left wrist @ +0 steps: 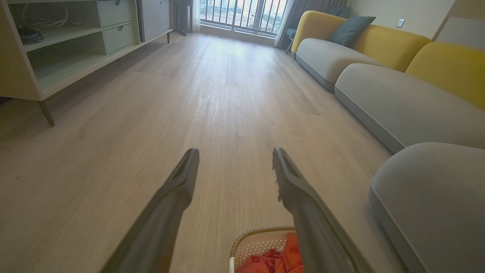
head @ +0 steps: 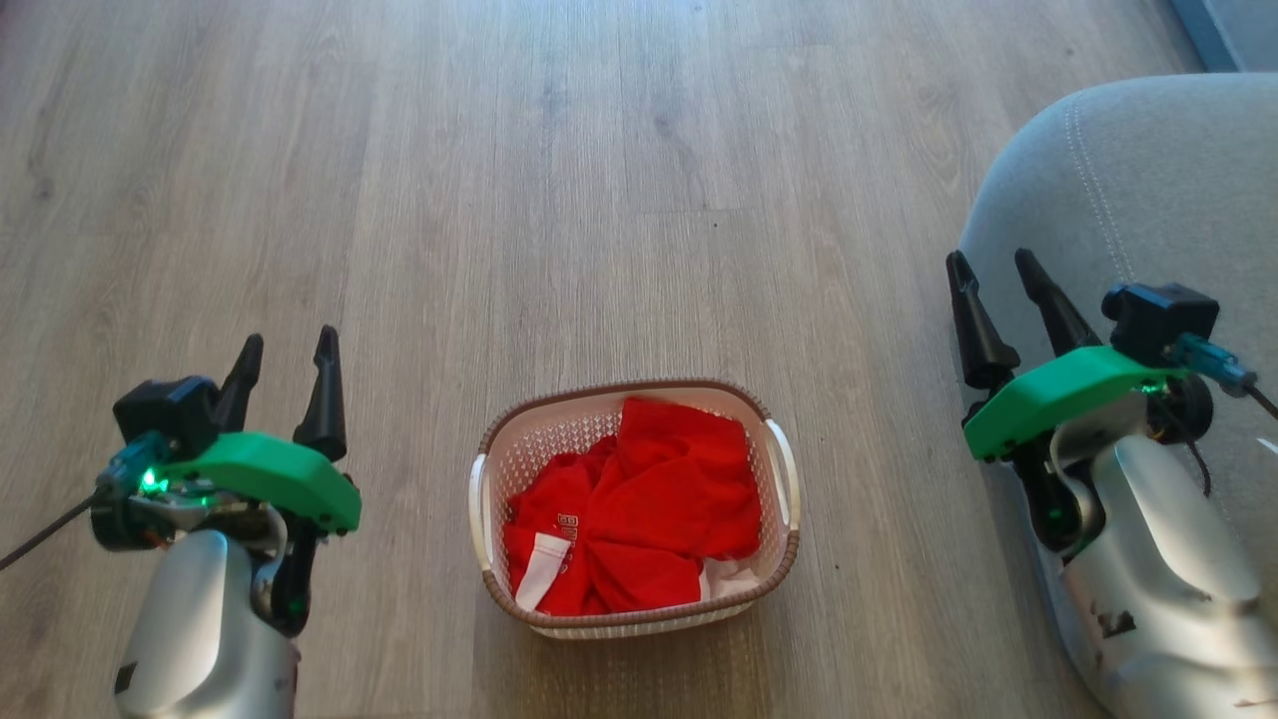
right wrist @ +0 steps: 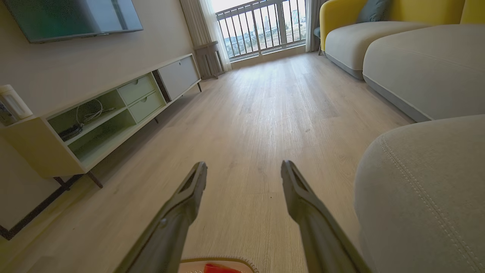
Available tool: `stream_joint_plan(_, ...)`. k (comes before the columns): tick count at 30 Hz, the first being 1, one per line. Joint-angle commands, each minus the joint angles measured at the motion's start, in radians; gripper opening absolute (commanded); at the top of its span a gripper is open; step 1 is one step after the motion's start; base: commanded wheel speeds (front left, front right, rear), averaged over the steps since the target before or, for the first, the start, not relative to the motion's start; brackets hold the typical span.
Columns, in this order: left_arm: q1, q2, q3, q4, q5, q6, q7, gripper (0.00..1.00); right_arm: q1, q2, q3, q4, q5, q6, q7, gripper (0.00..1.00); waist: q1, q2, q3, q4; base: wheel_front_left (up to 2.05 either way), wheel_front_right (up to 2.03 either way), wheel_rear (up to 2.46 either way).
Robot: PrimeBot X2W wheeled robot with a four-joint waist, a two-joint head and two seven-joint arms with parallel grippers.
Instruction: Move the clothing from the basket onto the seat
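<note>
Both arms hang over the floor (head: 599, 150) with fingers spread wide and nothing between them: the left gripper (head: 290, 338) well to the left of the basket (head: 539, 429), the right gripper (head: 990, 258) to its right, just in front of the seat's (head: 1148, 180) rounded corner. All the clothing (head: 659, 499) lies in the basket, a crumpled red heap with a white label (head: 544, 569) at the near left and a white cloth (head: 734, 574) peeking out under the red at the near right. The step in hand looks like the first reach. The right arm seems the better choice, since it is next to the seat and has the shorter carry. It should come down from above onto the highest red fold near the middle, with its fingers kept inside the rim and clear of the side handles. It needs to sink deep enough to pinch a thick bunch of cloth — a skim across the top would likely slip. The basket looks light and the garments tangled, so a slow, straight lift is wise until the hem clears the rim; otherwise the basket may ride up or tip. Release well in from the seat's curved edge, where the cloth cannot slide off. The white piece is probably best left for last.
</note>
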Motion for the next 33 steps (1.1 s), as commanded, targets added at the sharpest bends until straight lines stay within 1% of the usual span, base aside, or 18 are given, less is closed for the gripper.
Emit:
stream_joint_plan(1,-0.065,0.020,0.036,-0.022,0.032,-0.001,-0.016,1.00,-0.058,-0.014,0.020,-0.025,-0.027,0.000,-0.018,1.00,0.0000,0.0000,0.001,0.000,0.00,0.00,0.00)
stream_joint_plan(11,-0.098,0.017,0.064,0.003,0.175,-0.001,-0.047,1.00,-0.090,-0.023,0.019,-0.015,-0.143,0.000,-0.049,1.00,0.0000,0.0000,0.007,-0.002,0.00,0.00,0.00)
stream_joint_plan(20,-0.095,0.008,0.082,0.007,0.187,-0.001,-0.047,1.00,-0.079,-0.018,-0.005,-0.009,-0.167,0.000,-0.049,1.00,0.0000,0.0000,0.009,-0.002,0.00,0.00,0.00)
stream_joint_plan(33,-0.088,-0.001,0.087,0.002,0.191,-0.001,-0.047,1.00,-0.078,-0.013,-0.012,-0.010,-0.179,0.000,-0.049,1.00,0.0000,0.0000,0.020,-0.002,0.00,0.00,0.00)
